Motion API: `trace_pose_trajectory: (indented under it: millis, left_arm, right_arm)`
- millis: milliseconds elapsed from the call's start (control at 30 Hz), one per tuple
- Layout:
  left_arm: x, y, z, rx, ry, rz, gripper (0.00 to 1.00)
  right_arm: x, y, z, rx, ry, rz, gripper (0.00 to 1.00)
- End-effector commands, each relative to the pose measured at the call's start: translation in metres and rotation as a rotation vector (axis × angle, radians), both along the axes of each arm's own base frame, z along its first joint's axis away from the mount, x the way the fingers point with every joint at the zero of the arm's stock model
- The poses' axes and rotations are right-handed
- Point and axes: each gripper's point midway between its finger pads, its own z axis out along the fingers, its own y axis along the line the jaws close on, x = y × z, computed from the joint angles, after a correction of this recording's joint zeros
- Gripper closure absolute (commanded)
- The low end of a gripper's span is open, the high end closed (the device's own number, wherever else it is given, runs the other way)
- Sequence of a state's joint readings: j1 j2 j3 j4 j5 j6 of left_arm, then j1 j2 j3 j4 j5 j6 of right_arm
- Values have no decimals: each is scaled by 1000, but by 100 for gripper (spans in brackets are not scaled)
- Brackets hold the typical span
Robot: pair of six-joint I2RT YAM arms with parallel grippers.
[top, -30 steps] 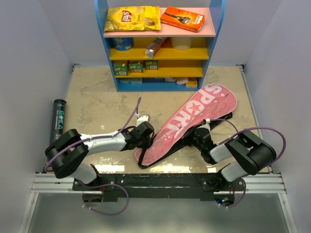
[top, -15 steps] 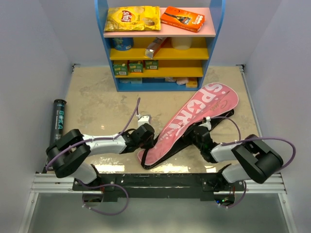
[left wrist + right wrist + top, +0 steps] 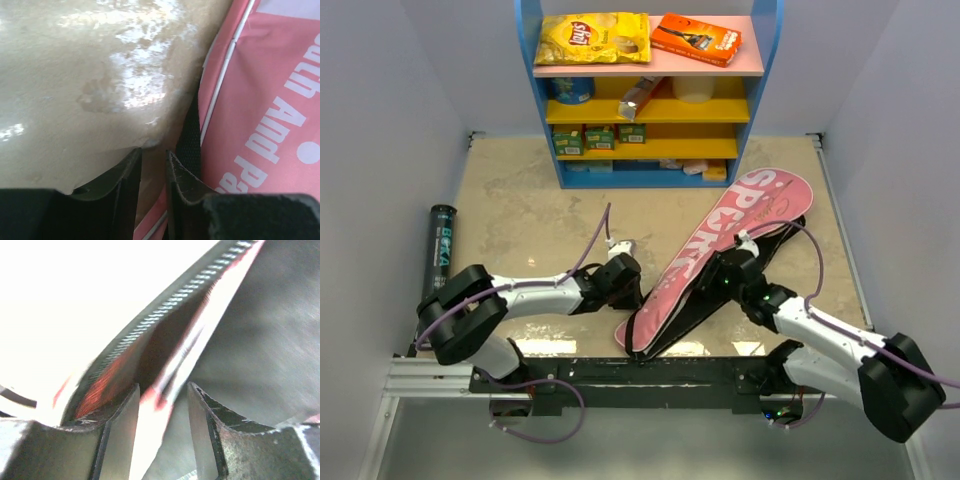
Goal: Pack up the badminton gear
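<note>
Pink bag (image 3: 720, 240) has swung since the earlier frame: its near end now sits closer to the near edge of the worktop (image 3: 530, 215), and the right arm has stretched out with it.
The bag's long axis runs from near-centre to far-right, with the top flap raised along its right side and black lining showing. The right tool (image 3: 162, 387) is part open and opening, with the flap's zip edge outside the gap, so it pinches nothing. The left tool (image 3: 154, 152) is just beside the bag's left edge, nearly closed with nothing in the slit, and one finger touches the black trim. The black tube (image 3: 439, 247) lies well left, lengthwise near-to-far, so the left arm is nearer. No rackets or shuttlecock in view.
</note>
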State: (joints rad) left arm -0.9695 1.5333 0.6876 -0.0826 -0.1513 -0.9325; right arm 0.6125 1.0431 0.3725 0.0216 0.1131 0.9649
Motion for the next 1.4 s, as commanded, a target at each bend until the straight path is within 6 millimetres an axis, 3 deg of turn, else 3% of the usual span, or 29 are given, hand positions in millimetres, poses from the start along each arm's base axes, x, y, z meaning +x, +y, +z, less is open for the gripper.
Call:
trace_pose_trajectory:
  millis: [0,67,100,267,367,400,467,500,567,600,667,767,800,933,1033,1100,1167,1367]
  left_arm:
    - [-32,80,-40,250,180,44,69]
    - [-24,84,-30,230,156,64,69]
    - [-21,89,-26,230,153,78,68]
    - [-2,88,12,191,73,118,68]
    - [8,82,44,142,21,135,68]
    - [13,77,66,100,-15,143,68]
    - [17,80,88,90,-47,159,68]
    - [24,76,117,46,-101,171,68]
    - [26,82,142,44,-141,187,68]
    - [30,77,168,-10,-188,175,68]
    - [29,49,197,-158,-233,73,68]
    - [17,3,216,-339,-210,-100,69]
    - [18,-9,206,-343,-173,-128,70]
    - [14,-55,197,-359,-160,-235,71]
    - [18,-86,192,-383,-163,-279,71]
    - [24,-101,183,-380,-150,-290,71]
    - [31,-109,175,-368,-149,-283,72]
    - [35,-131,121,-343,-57,-288,73]
  right_arm:
    - [-30,-21,-8,-138,83,67,52]
    - [-42,-30,-15,-168,121,71,52]
    - [-47,-25,-13,-138,128,100,52]
    - [-62,-38,-6,-158,148,89,53]
    - [-66,-42,2,-180,164,95,54]
    - [-63,-39,11,-177,151,105,55]
    - [-65,-40,17,-187,161,116,56]
    - [-60,-38,29,-183,139,114,56]
    - [-56,-43,38,-204,128,88,56]
    - [-50,-41,48,-197,104,79,56]
    - [-42,-48,52,-224,110,9,56]
    - [-19,-46,76,-214,47,-57,57]
    - [-10,-44,80,-224,40,-75,57]
    - [23,-53,75,-303,64,-154,61]
    - [50,-74,70,-287,80,-225,69]
    - [65,-101,69,-290,79,-303,74]
    - [76,-121,64,-302,94,-353,75]
    - [91,-142,43,-347,132,-401,81]
